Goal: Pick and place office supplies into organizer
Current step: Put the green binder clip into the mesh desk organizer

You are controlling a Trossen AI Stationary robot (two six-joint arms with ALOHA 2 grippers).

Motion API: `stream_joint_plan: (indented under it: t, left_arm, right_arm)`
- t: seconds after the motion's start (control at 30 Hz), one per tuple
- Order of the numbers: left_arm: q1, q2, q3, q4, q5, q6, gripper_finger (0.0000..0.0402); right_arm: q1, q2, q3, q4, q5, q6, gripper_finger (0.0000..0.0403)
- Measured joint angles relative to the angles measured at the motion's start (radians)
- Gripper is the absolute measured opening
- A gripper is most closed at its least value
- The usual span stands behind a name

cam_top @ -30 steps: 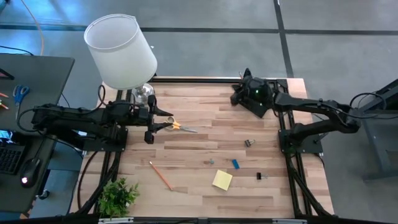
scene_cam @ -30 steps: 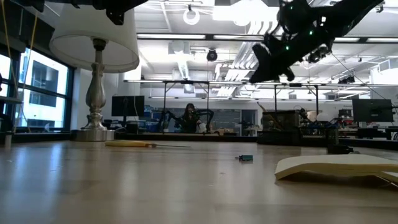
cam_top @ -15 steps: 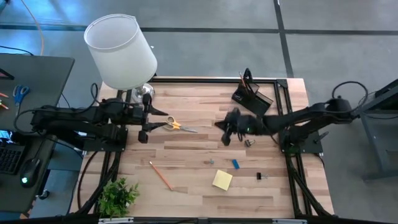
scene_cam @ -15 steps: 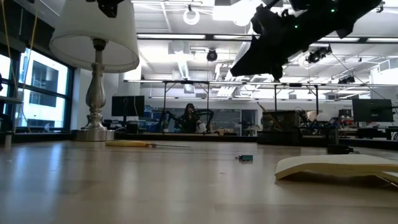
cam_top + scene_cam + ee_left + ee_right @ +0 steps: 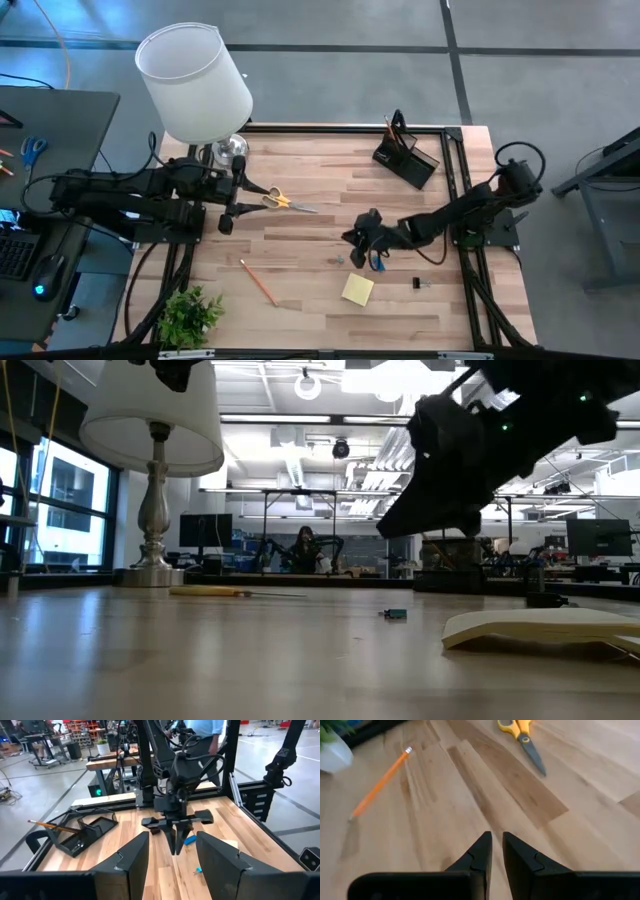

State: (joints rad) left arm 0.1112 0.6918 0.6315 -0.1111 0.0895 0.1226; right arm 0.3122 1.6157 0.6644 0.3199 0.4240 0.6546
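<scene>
The yellow-handled scissors (image 5: 285,202) lie flat at the table's left middle. An orange pencil (image 5: 258,282) lies near the front left. A yellow sticky-note pad (image 5: 358,289) lies at the front middle, with a blue eraser (image 5: 380,264) and a tiny black clip (image 5: 418,284) close by. The black organizer (image 5: 405,160) stands at the far right with a pencil (image 5: 50,825) in it. My right gripper (image 5: 353,240) hovers shut above bare wood just left of the eraser, slanting down and holding nothing. My left gripper (image 5: 236,203) stays open and empty, left of the scissors.
A white lamp (image 5: 195,85) stands at the far left corner and a small potted plant (image 5: 190,315) at the near left corner. A tiny clip piece (image 5: 340,260) lies just in front of my right gripper. Bare wood lies between the scissors and the pad.
My right gripper has swung from above the organizer at the far right toward the table's middle and near edge. It has sunk lower and tipped further downward. Nothing on the table has moved.
</scene>
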Motion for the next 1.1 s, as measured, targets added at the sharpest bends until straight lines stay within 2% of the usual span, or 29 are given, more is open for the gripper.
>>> stream_joint_plan:
  t: [0.1, 0.2, 0.43, 0.53, 0.67, 0.77, 0.87, 0.97, 1.1]
  left_arm:
    - [0.0, 0.0, 0.0, -0.002, 0.009, -0.002, 0.0154]
    - [0.0, 0.0, 0.0, -0.004, 0.009, -0.001, 0.0154]
    - [0.0, -0.001, 0.0, -0.013, 0.009, -0.007, 0.0154]
    - [0.0, -0.001, 0.0, -0.013, 0.009, -0.022, 0.0154]
    - [0.0, -0.001, 0.0, -0.013, 0.009, -0.026, 0.0154]
    - [0.0, -0.001, 0.0, -0.013, 0.008, -0.03, 0.0154]
    - [0.0, -0.001, 0.0, -0.013, 0.008, -0.032, 0.0154]
    - [0.0, -0.001, 0.0, -0.013, 0.009, -0.034, 0.0154]
    - [0.0, -0.001, 0.0, -0.021, 0.008, -0.049, 0.0154]
  right_arm:
    - [0.042, -0.001, 0.0, 0.0, 0.041, 0.081, 0.0049]
    - [0.104, 0.012, 0.001, 0.002, 0.051, 0.07, 0.0056]
    - [0.224, 0.081, 0.051, -0.036, 0.242, 0.113, 0.0058]
    - [0.261, 0.117, 0.137, -0.196, 0.3, 0.117, 0.0055]
    - [0.298, 0.139, 0.27, -0.49, 0.427, 0.219, 0.0043]
    - [0.309, 0.14, 0.329, -0.558, 0.493, 0.275, 0.0036]
    - [0.301, 0.17, 0.365, -0.512, 0.487, 0.263, 0.0037]
    - [0.286, 0.259, 0.428, -0.473, 0.463, 0.231, 0.0042]
    - [0.281, 0.397, 0.563, -0.576, 0.462, 0.298, 0.0044]
